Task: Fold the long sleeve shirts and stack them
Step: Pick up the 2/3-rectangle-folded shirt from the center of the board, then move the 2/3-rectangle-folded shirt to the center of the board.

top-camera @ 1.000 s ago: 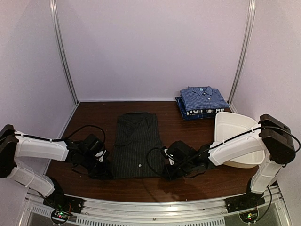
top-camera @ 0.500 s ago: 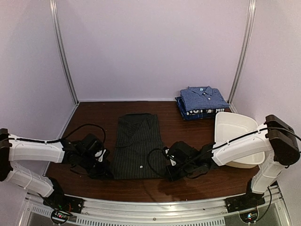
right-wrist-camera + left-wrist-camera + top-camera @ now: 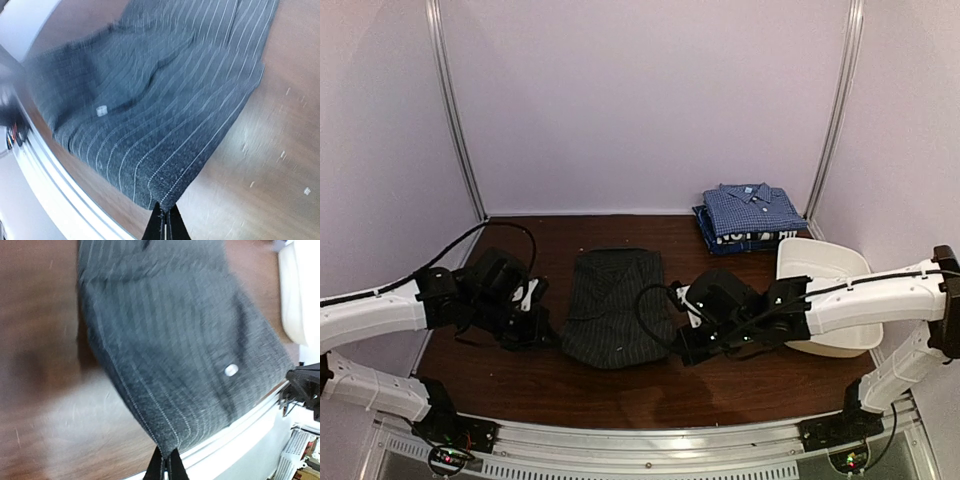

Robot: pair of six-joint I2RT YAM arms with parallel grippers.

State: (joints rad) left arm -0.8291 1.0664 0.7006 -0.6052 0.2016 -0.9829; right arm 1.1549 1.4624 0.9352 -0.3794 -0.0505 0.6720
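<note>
Right: the white oblong plastic tub (image 3: 820, 280) sat close under my right arm (image 3: 880, 300).
Back right: the folded blue checked shirt (image 3: 752, 208) topped a stack behind it.
Centre: the dark charcoal pinstriped shirt (image 3: 615, 305) covered the ground.
Back left: the dark brown tabletop (image 3: 520, 232) gave me passage.

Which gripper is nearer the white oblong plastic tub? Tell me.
Right. The right gripper holds the dark pinstriped cloth shirt by the corner nearest the tub; the left gripper holds the far corner.

The left arm (image 3: 370, 312) and right arm (image 3: 880, 300) have smooth white link shells between bulky black joint housings, with thin black cables (image 3: 460, 240) looping along them. The left gripper (image 3: 550, 339) and right gripper (image 3: 680, 351) are black with slim fingers.
</note>
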